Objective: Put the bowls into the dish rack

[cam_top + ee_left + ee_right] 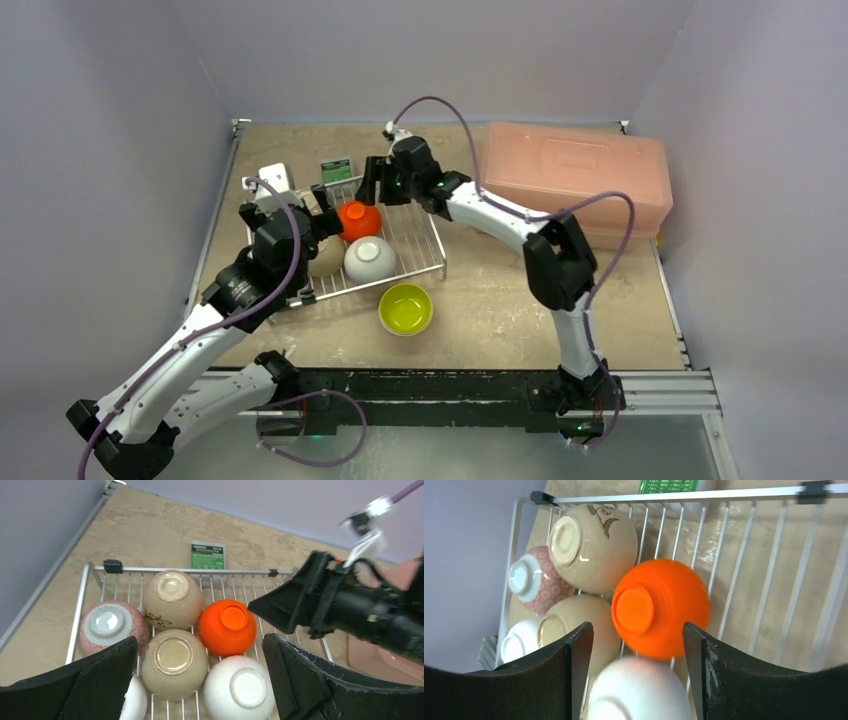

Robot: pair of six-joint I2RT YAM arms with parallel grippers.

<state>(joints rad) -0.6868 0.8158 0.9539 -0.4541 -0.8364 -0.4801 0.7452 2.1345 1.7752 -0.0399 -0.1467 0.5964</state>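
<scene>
The dish rack (425, 245) lies flat on the desk (500, 300) left of centre, its longer side running roughly left to right and turned a little askew. Six bowls sit in it, all mouth down with foot rings up. A red-speckled bowl (112, 625) and a beige patterned bowl (172, 597) are along the far rail, with a plain beige bowl (174, 662) and the orange bowl (227, 627) in front of them. The white bowl (239, 687) is nearest, with the edge of a second white bowl (136, 700) at the left. The lime-green bowl (406, 308) stands mouth up on the desk, just outside the rack's near rail. The right arm rises from its base to a raised elbow, then reaches left and away, its wrist tipped down at the rack's far side. The right fingers (714, 680) are spread wide with the orange bowl between them in the wrist view; whether they touch it I cannot tell. The left arm stretches forward over the rack's left part, and the left fingers (100, 680) are spread apart above the bowls, holding nothing. A pink box (575, 180) sits at the far right, and a green card (207, 555) lies just beyond the rack.
</scene>
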